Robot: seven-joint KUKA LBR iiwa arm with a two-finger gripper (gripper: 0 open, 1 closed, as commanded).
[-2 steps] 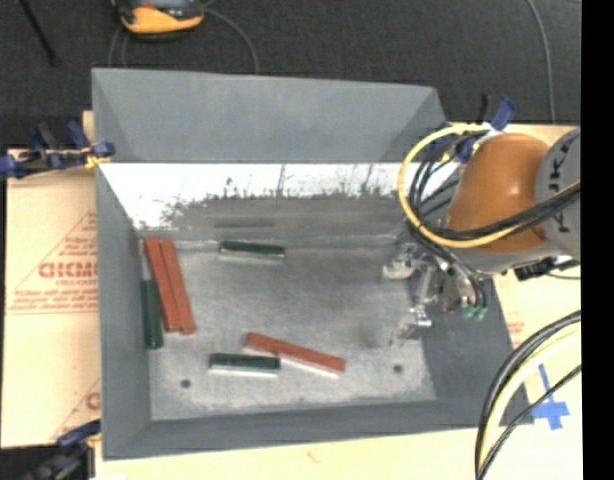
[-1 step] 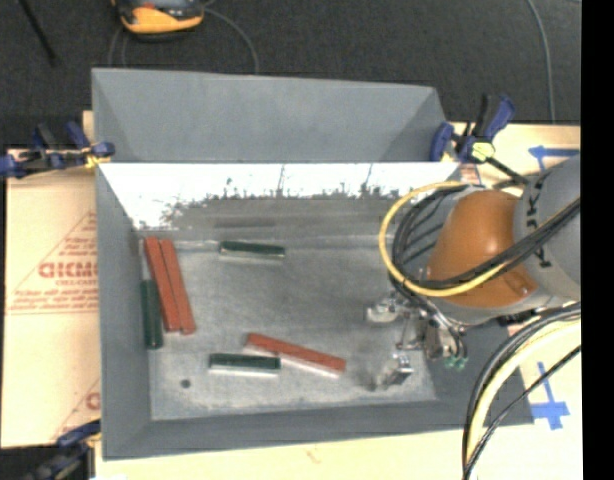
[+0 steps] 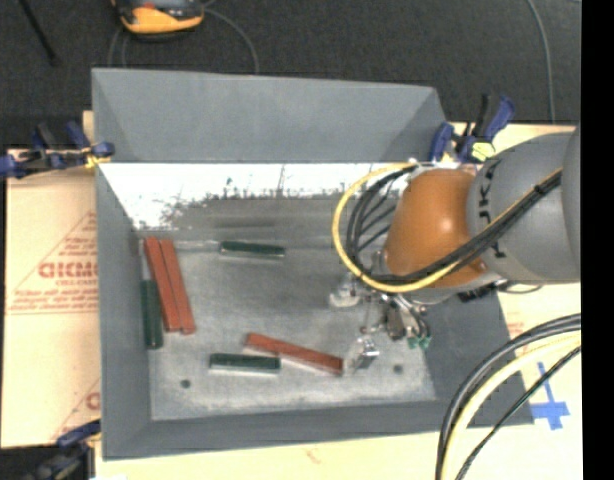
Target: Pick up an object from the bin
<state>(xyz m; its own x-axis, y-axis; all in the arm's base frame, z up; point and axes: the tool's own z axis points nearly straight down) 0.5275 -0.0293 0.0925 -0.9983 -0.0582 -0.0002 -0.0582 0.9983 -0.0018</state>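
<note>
While the jaws hang low at the near right of the bin (image 3: 122, 348), by the right end of a red-brown stick (image 3: 292, 355) (a green stick (image 3: 244, 364) lies alongside), I cannot tell whether they are open or closed, so this seems the approach, and the next move calls for straddling that end and closing.

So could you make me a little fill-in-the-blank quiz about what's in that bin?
1. The bin holds ___ dark green sticks.
2. Two reddish-brown sticks lie side by side near its ___ wall, as the camera sees it.
3. The gripper hangs at the ___ end of a third reddish-brown stick.
Missing words: three; left; right.
</note>
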